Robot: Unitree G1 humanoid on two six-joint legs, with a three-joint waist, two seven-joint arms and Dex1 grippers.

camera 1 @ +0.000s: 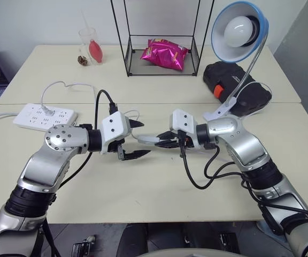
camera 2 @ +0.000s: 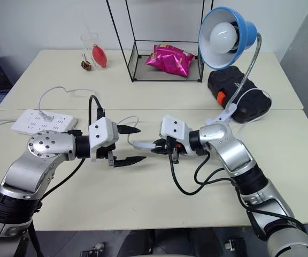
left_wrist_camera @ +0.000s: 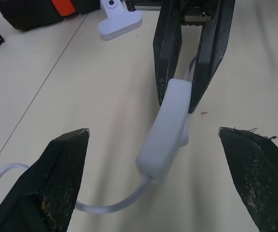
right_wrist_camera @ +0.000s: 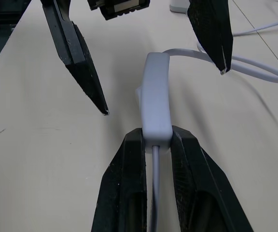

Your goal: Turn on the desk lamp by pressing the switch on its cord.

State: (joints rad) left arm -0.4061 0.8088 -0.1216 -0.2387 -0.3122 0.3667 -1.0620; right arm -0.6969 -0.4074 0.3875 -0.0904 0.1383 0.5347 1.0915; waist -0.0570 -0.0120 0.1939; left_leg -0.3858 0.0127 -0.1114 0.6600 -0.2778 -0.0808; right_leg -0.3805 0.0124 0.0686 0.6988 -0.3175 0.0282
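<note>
The desk lamp [camera 1: 238, 27] stands at the back right on its white clamp base [camera 1: 218, 112], and its bulb looks unlit. Just above the table's middle hangs the small white switch [camera 1: 146, 139]. My right gripper [right_wrist_camera: 157, 134] is shut on the end of the switch [right_wrist_camera: 157, 104] nearest it. My left gripper [camera 2: 141, 143] faces it from the other side, open, one finger on either side of the switch [left_wrist_camera: 165, 125], neither touching. The thin white cord [left_wrist_camera: 110, 205] curls away from the switch's free end across the table.
A white power strip [camera 1: 44, 116] lies at the left with a cable plugged in. A black wire rack [camera 1: 130, 53] holding a pink snack bag [camera 1: 164, 53] stands at the back, with a glass [camera 1: 92, 48] to its left. A black case [camera 1: 234, 85] sits by the lamp.
</note>
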